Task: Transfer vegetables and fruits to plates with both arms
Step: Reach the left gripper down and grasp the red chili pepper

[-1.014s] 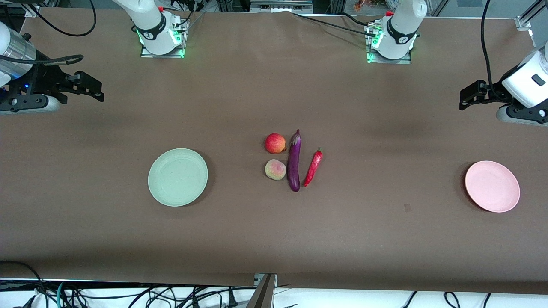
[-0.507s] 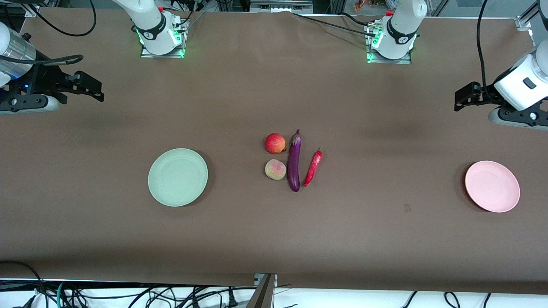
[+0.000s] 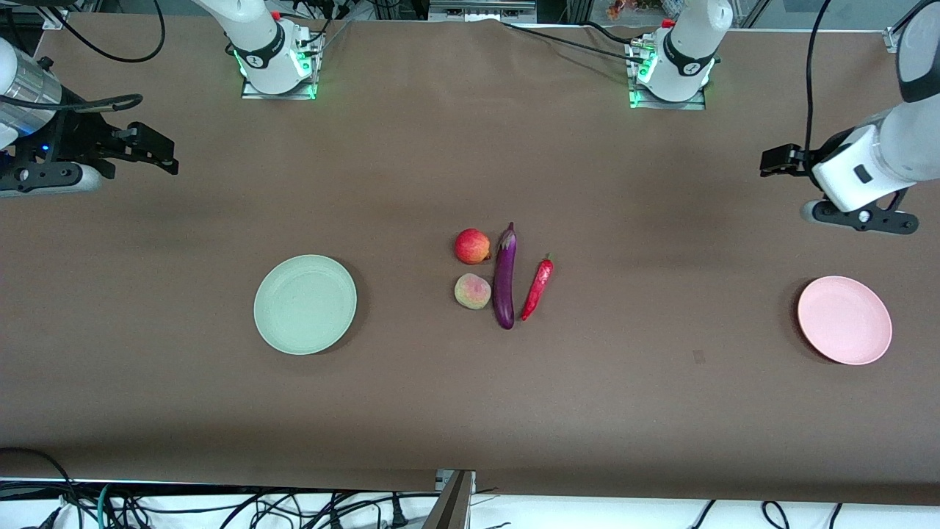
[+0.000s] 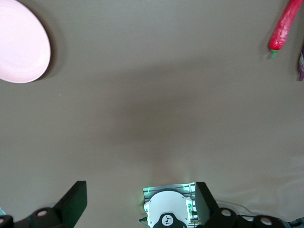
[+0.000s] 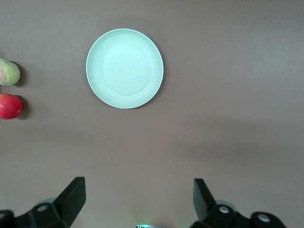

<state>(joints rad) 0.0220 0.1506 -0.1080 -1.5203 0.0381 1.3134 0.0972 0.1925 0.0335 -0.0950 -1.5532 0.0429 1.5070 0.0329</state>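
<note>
The round shallow light pink plate (image 3: 844, 320) lies nearest the front camera, at the left arm's end of the brown cloth-covered desk (image 3: 470, 411), with nothing on it. The round shallow pale mint green plate (image 3: 305, 304) of the same size lies toward the right arm's end, a little farther from the camera, also bare.

Between the two plates, at mid-desk, the four items lie in a tight cluster. The long slim glossy purple eggplant (image 3: 504, 277) lies lengthwise, its dark stem cap at the end farther from the camera. Just beside it toward the left arm's end lies the shorter, thinner red chili pepper (image 3: 537, 287), slightly slanted, apart from the eggplant. On the eggplant's side toward the right arm's end sit the two small round fruits: the pale yellow-pink peach-like one (image 3: 472, 291) nearer the camera, close against the eggplant, and the red one with a yellowish blush (image 3: 471, 246) farther back.

The black two-finger left pincer (image 3: 778, 159) hangs over bare desk, above the pink plate in the front view; its fingers (image 4: 73, 202) stand spread and hold nothing. The black right pincer (image 3: 150, 149) hangs over bare desk at the right arm's end, fingers (image 5: 71, 197) likewise spread and empty.
</note>
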